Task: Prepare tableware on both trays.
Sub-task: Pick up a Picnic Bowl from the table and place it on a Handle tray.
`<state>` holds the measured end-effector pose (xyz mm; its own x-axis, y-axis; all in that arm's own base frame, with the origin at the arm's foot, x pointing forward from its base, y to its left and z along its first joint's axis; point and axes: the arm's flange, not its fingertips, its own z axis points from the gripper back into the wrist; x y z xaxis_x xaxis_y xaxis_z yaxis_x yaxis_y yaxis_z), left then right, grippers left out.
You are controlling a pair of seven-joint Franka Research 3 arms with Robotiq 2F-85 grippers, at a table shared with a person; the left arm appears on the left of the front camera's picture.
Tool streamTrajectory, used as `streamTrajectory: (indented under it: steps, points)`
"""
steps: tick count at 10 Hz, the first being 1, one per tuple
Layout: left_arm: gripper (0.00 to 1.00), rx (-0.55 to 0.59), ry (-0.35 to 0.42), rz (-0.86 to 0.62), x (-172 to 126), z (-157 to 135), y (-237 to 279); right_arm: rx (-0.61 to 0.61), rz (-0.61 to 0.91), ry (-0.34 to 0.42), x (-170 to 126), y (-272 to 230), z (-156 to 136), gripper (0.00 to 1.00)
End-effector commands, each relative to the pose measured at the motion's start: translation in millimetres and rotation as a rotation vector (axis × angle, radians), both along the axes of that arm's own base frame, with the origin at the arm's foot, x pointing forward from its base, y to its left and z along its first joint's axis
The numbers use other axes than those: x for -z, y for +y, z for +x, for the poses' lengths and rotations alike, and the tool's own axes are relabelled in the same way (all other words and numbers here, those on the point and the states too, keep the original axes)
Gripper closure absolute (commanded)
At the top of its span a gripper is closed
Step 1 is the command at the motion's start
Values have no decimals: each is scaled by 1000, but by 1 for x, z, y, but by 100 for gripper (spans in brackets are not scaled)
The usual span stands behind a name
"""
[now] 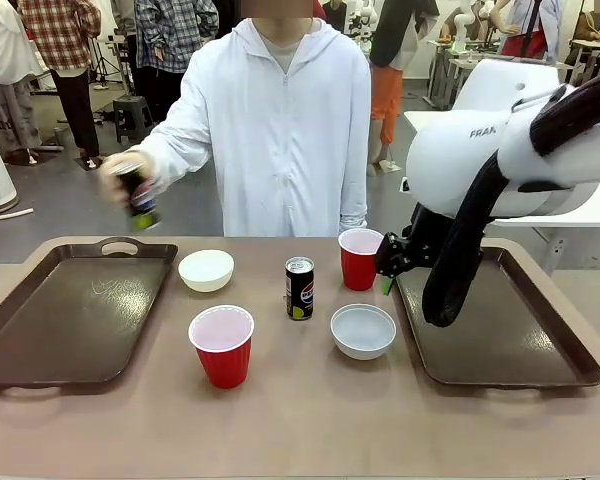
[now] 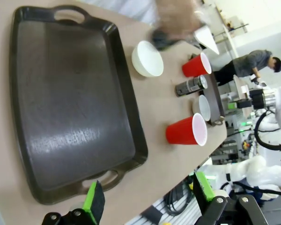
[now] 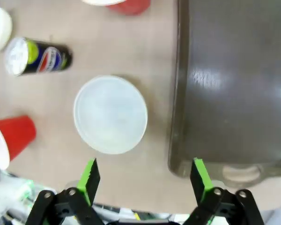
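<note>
Plainly, both grippers hang spread and empty above the table. The right gripper (image 3: pixel 146 180) has its green pads wide apart, and the near bowl (image 3: pixel 110 114) lies straight ahead of them, centred a little toward one finger. The right tray (image 3: pixel 234 84) has its rim just beyond the other finger, close beside the bowl but apart from it. Farther ahead and off to the bowl's side lies the table can (image 3: pixel 37 56), with the near cup (image 3: pixel 11 140) out past the finger on that same side.

The left gripper (image 2: pixel 149 193), likewise spread, looks over the bare left tray (image 2: pixel 70 108), whose near handle sits just ahead of its fingertips. The far bowl (image 2: pixel 147 58) and far cup (image 2: pixel 195 65) stand well beyond. A person's hand (image 1: pixel 130 190) holds a second can (image 1: pixel 140 205) over that tray's far corner.

Nothing is on either tray yet. The likely trouble is the bowl: it looks too wide to straddle, so a rim pinch is called for, and a shallow, smooth rim may slip or tip. Coming down off-centre could push the bowl against the tray rim or catch a finger on that rim. On the other side, a descent by the left gripper could meet the person's hand.
</note>
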<state>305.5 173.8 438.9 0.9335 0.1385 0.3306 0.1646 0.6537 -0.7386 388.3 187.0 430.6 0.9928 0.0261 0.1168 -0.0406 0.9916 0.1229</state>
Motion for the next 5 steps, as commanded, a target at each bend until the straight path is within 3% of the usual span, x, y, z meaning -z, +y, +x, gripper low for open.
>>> streamTrajectory:
  steps: [1, 5]
  points:
    - [0, 2, -11, -13, -1, -1, 2, 1, 26, -48, 8, 3, 12, 0]
    - [0, 2, -11, -13, -1, -1, 2, -73, 15, -46, 31, -4, 1, 0]
